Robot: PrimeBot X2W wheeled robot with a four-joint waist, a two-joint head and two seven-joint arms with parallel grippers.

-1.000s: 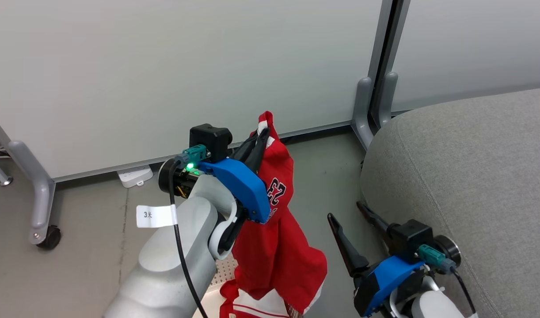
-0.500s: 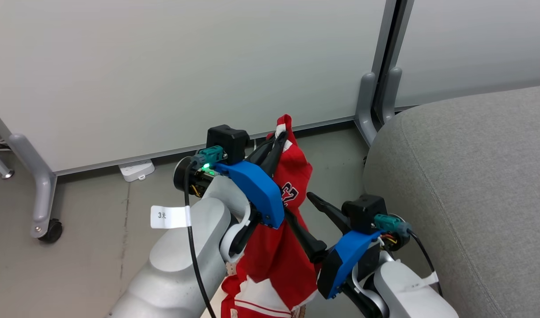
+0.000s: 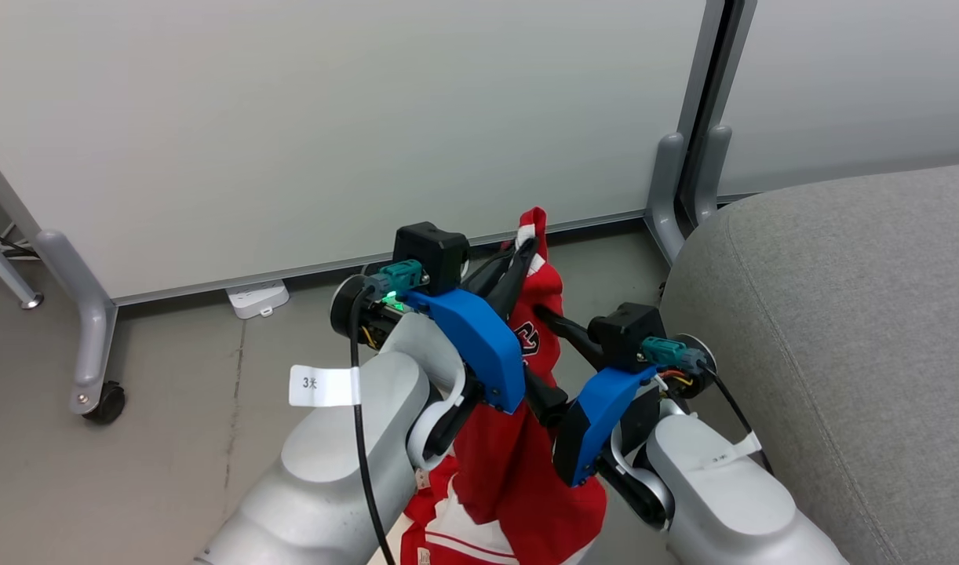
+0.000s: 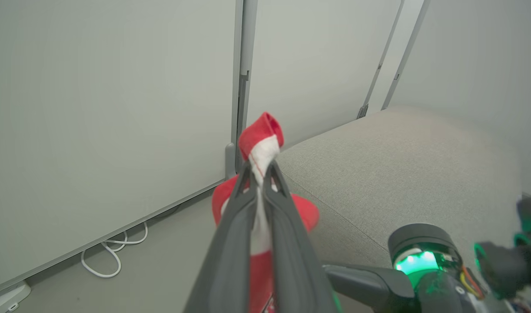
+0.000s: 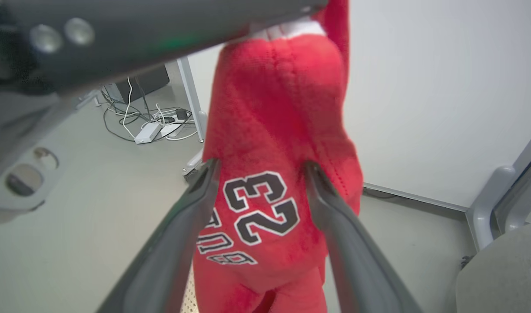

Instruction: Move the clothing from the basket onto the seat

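The left gripper (image 3: pixel 526 248) was clamped tight on a white-edged fold at the top of the jersey (image 3: pixel 519 463) and held it up near the middle of the head view, the red cloth hanging from the pinch towards 6 o'clock. In the left wrist view its two fingers (image 4: pixel 235 243) lay pressed together on the fabric, with a red tuft poking out past the tips at 12 o'clock. The right gripper (image 3: pixel 531 344) had its jaws wide apart, one finger on either side of the hanging jersey at the height of the black number 23 (image 5: pixel 261 208). Whether those fingers touched the cloth could not be told. At 6 o'clock on the bottom edge of the head view lay a second red garment (image 3: pixel 448 537) with white stripes. A sliver of the perforated cream basket (image 5: pixel 187 295) showed at about 7 o'clock in the right wrist view. The grey seat (image 3: pixel 840 314) lay from 3 to 5 o'clock in the head view, and the jersey hung beside it, not over it. A white power strip (image 3: pixel 257 298) sat on the floor (image 3: pixel 173 439) at 9 o'clock, against the pale partition (image 3: pixel 330 118).
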